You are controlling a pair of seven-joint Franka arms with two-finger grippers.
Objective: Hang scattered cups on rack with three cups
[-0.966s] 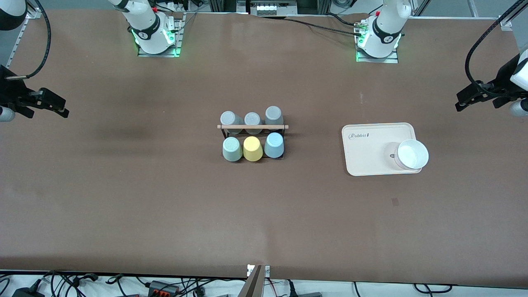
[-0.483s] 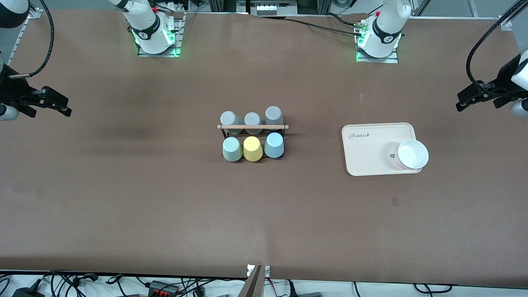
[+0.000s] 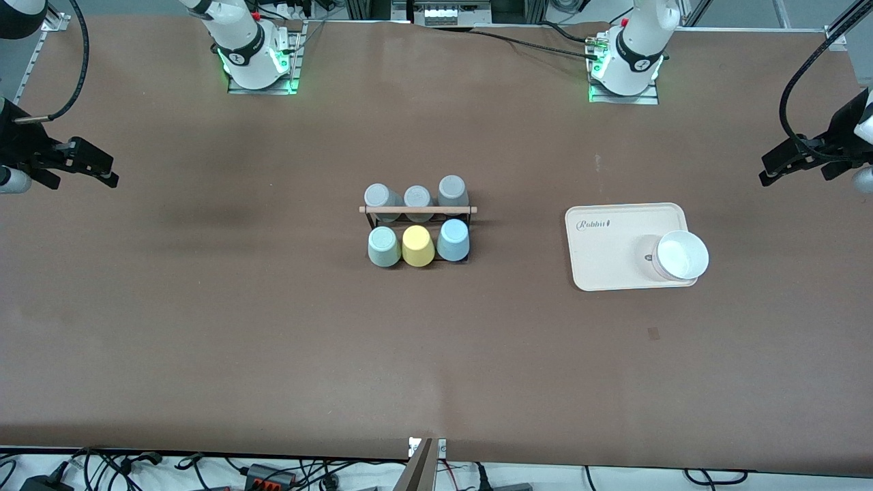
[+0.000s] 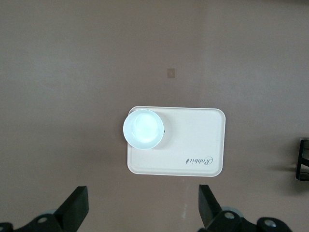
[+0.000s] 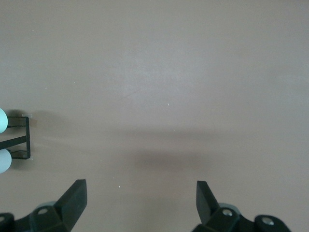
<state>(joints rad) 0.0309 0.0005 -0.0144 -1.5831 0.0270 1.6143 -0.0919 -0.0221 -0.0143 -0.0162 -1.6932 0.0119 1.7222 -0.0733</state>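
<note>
table showing plain brown | rack showing black wire, light wooden rod | cups on it showing mint green, yellow, light blue, three grey | tray showing cream, dark script lettering | bowl showing white

From the front we look down steeply on the whole table, facing the two arm bases along its top edge. Our left wrist camera hangs high and points straight down past its fingers onto the tray and bowl, which the front view also holds. Our right wrist camera likewise looks straight down, catching only the end of the rack, shared with the front view.
</note>
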